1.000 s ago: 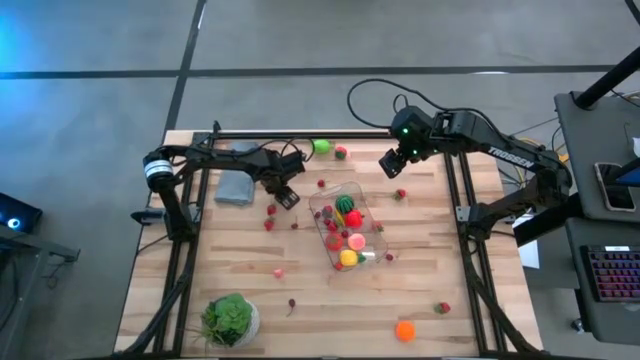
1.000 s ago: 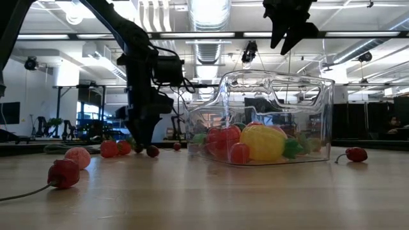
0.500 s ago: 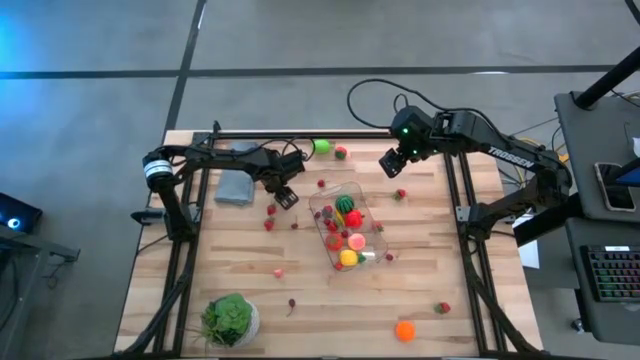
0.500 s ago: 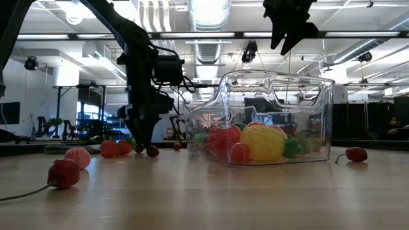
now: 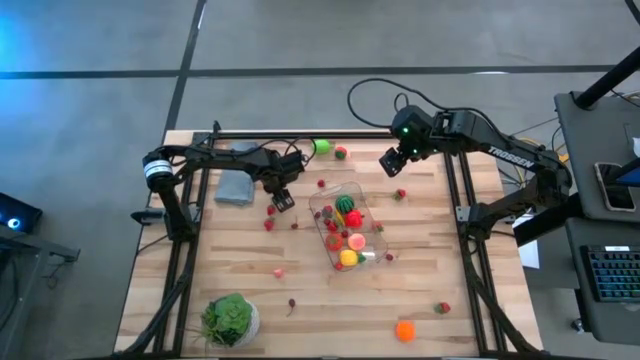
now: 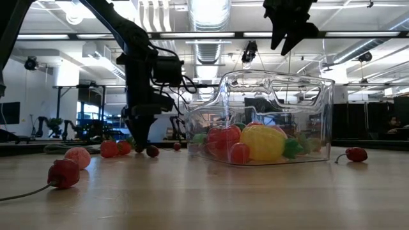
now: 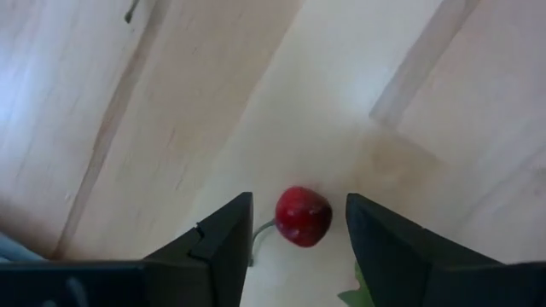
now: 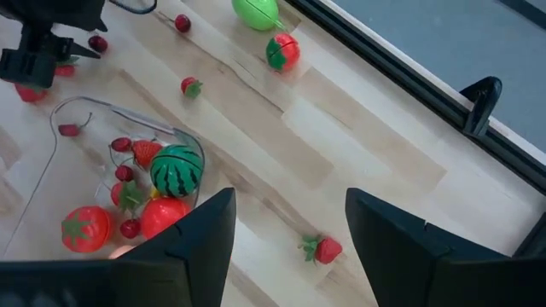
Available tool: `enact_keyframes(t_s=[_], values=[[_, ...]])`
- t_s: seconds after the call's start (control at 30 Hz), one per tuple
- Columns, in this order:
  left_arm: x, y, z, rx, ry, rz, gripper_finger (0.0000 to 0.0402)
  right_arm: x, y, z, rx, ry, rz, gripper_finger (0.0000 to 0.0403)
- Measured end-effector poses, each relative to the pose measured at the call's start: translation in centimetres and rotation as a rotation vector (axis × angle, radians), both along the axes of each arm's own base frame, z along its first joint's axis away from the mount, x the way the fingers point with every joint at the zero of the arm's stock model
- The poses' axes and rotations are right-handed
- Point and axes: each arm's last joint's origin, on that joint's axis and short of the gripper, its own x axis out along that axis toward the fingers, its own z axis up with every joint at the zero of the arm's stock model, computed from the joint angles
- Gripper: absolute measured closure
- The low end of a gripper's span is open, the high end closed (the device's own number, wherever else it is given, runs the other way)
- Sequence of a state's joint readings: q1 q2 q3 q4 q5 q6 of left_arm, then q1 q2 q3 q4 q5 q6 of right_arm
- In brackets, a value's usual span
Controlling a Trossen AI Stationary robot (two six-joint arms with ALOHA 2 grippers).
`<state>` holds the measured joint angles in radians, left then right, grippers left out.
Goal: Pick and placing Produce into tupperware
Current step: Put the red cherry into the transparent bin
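The desk (image 5: pixel 300 300) is made of pale wooden planks with a visible grain and is framed by dark metal rails. Near its middle the tupperware (image 5: pixel 345 225) is seen: a clear, glossy plastic tub, rectangular with rounded corners, through whose walls the contents are visible. In it lie a round striped green melon (image 8: pixel 177 170), a smooth yellow piece (image 6: pixel 263 142), a red tomato-like piece (image 8: pixel 85 228) and several small red berries.

More produce is scattered over the desk: a green piece (image 5: pixel 322 146) and a red-and-green one (image 5: pixel 341 152) by the far edge, a strawberry (image 5: pixel 401 193) between the tub and the right edge, an orange ball (image 5: pixel 404 330) and another strawberry (image 5: pixel 442 308) toward the near right corner.

The left gripper (image 5: pixel 283 199) is lowered to the desk just left of the tub, its dark fingers (image 7: pixel 217 243) held apart on either side of a shiny round red cherry (image 7: pixel 302 216), which is not yet clamped. The right gripper (image 5: pixel 392 163) is held high above the far right part of the desk, its fingers (image 8: pixel 200 234) spread with nothing between them.

A grey folded cloth (image 5: pixel 235 186) lies by the far left corner, and a leafy green head in a white bowl (image 5: pixel 230 318) stands by the near left corner.
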<state>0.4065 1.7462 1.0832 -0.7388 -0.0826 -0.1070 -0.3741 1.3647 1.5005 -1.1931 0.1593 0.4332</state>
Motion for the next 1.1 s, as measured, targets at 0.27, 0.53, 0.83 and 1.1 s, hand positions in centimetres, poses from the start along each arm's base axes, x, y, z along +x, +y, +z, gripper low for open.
enact_keyframes(t_s=[0.27, 0.53, 0.83, 1.1], values=[[-0.28, 0.24, -0.08, -0.006, 0.014, -0.008, 0.0229, -0.06, -0.15, 0.0, -0.003, 0.002, -0.001, 0.0188], [-0.48, 0.69, -0.07, -0.006, 0.014, 0.007, 0.0295, -0.06, -0.15, 0.0, -0.006, 0.005, 0.007, 0.0188], [-0.57, 0.63, -0.2, -0.006, 0.02, -0.01, 0.0315, -0.06, -0.15, 0.0, -0.01, 0.009, 0.016, 0.0188], [-0.21, 0.58, 0.67, -0.067, -0.017, -0.021, 0.0315, -0.09, -0.14, -0.02, -0.009, 0.012, 0.016, 0.0188]])
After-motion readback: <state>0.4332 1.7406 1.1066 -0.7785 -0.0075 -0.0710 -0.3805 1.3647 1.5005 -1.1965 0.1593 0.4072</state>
